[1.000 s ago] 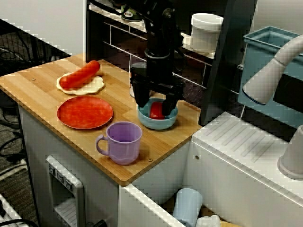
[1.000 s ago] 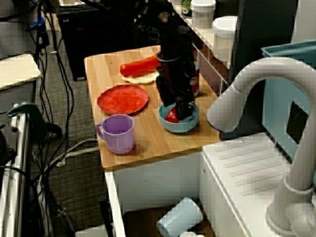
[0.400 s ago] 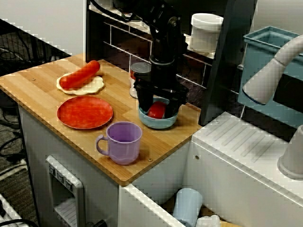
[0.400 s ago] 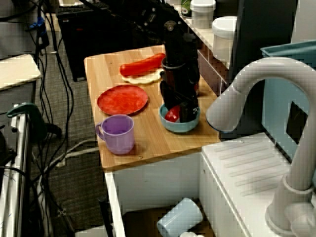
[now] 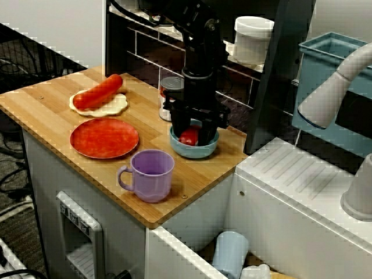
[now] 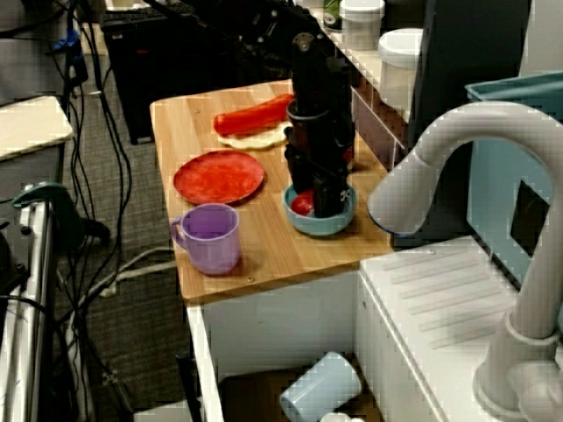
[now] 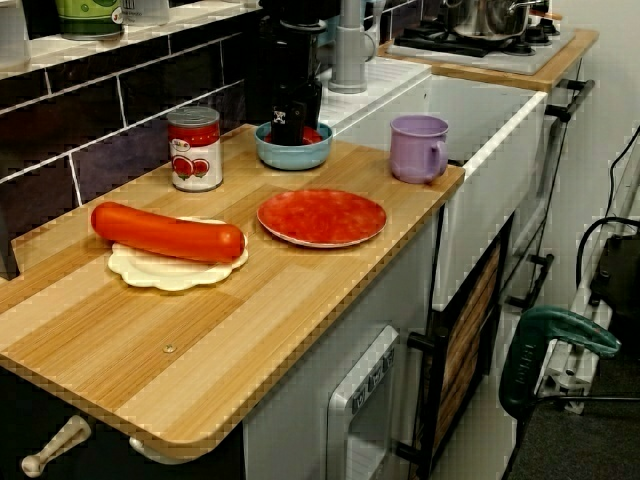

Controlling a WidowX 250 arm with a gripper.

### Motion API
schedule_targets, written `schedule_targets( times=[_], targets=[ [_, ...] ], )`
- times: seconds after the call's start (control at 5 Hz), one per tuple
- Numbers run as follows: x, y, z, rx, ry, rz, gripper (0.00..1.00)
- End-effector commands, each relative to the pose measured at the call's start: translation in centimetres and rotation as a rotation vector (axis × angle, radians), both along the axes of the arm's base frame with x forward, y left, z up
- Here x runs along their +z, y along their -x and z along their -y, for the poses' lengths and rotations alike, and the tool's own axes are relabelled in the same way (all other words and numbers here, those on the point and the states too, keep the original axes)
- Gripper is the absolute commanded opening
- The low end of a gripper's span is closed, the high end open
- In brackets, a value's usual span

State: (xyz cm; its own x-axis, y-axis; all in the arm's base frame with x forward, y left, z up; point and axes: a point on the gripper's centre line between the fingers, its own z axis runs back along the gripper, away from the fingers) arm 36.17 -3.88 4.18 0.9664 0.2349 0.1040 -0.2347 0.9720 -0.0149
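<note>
My black gripper [image 5: 190, 132] reaches straight down into a light blue bowl [image 5: 200, 152] near the back right of the wooden counter. Its fingers stand close on either side of a small red vegetable [image 5: 189, 138] lying in the bowl and look shut on it. In the sink-side view the gripper [image 6: 315, 200] hides most of the red vegetable [image 6: 303, 204] and part of the bowl [image 6: 321, 227]. The view along the counter shows the gripper [image 7: 290, 130] inside the bowl [image 7: 290, 158], with a little of the red vegetable [image 7: 312, 135] beside the fingers.
A tin can [image 5: 170, 93] stands just behind the bowl. A purple mug [image 5: 152, 174] sits in front of it, and a red plate [image 5: 104, 138] lies to the left. A long sausage [image 5: 97, 92] lies on a cream plate. A white sink unit [image 5: 302, 192] adjoins the counter's right edge.
The gripper has turned at the wrist, sunk lower into the bowl, and its fingers have drawn in from wide open to close against the red vegetable.
</note>
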Motion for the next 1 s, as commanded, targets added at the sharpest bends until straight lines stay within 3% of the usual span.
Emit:
schedule_targets(
  times=[0.0, 0.4, 0.8],
  targets=[
    [4.7, 0.9, -1.9, 0.006, 0.039, 0.074, 0.00],
    [9.2, 2.0, -3.7, 0.002, 0.116, 0.093, 0.00],
    [10.2, 4.0, -7.5, 0.009, 0.137, 0.098, 0.00]
  ],
)
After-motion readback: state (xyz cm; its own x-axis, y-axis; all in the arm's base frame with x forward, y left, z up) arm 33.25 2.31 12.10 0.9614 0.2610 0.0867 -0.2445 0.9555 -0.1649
